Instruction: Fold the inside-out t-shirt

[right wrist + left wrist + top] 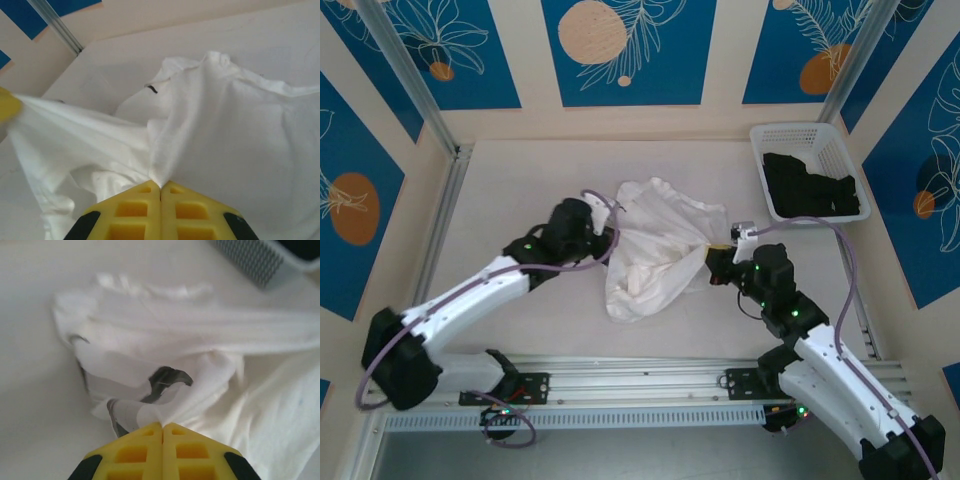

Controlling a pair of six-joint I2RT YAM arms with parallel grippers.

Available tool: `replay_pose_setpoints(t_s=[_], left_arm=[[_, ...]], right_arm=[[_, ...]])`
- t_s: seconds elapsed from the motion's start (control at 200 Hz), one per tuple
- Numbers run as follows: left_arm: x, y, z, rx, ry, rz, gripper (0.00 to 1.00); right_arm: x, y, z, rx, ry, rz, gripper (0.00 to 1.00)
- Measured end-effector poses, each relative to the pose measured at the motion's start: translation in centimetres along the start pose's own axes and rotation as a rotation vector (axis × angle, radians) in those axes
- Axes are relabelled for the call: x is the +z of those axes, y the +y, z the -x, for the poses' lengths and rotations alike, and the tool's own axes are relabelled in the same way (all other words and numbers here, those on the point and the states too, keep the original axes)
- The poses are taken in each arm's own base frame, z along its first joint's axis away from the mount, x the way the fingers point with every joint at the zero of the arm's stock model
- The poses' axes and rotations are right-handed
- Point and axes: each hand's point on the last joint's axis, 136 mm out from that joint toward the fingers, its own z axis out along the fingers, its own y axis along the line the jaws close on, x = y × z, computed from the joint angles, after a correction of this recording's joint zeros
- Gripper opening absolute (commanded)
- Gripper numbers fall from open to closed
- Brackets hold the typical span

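Two end effectors hold the inside-out t-shirt (655, 245), lifted and stretched above the table (520, 180) between them: left end effector (612, 225) at one edge, right end effector (713, 258) opposite. Left wrist: jaws pressed together on a small tuck just ahead. Right wrist: jaws pinching a fold, cloth taut to their left. I judge either thin pinch could slip if the arms pull apart.

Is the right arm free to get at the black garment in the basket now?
Probably not yet: its fingers are shut on the t-shirt, though nothing stands between them and the basket.
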Motion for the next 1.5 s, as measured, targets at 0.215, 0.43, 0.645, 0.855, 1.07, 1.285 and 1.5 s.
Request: replay_pose_setpoints(t_s=[0.215, 0.43, 0.645, 0.855, 1.07, 1.285, 1.5], left_arm=[[-2.7, 2.3, 3.1, -0.042, -0.099, 0.048, 0.0], [-3.8, 4.4, 3.5, -0.101, -0.116, 0.095, 0.0], [-6.4, 6.6, 5.2, -0.165, -0.182, 0.156, 0.0], [-8.0, 9.3, 5.9, -0.227, -0.224, 0.245, 0.0], [-8.0, 11.7, 5.4, -0.277, -0.217, 0.317, 0.0], [-4.5, 12.3, 1.4, -0.309, -0.122, 0.295, 0.0], [-3.1, 10.3, 0.2, -0.325, -0.088, 0.159, 0.0]], right_arm=[[0.1, -1.4, -1.5, 0.007, 0.024, -0.053, 0.0], [-0.5, -2.8, -2.9, 0.036, 0.027, -0.11, 0.0], [-2.8, -2.2, -1.1, 0.0, -0.075, -0.09, 0.0], [-5.6, -0.2, 3.1, -0.058, -0.18, -0.049, 0.0], [-6.0, 1.0, 3.8, -0.091, -0.186, -0.003, 0.0], [-1.0, 0.6, -1.7, -0.001, 0.012, 0.062, 0.01], [1.7, -1.1, -10.8, 0.044, 0.282, 0.003, 0.34]])
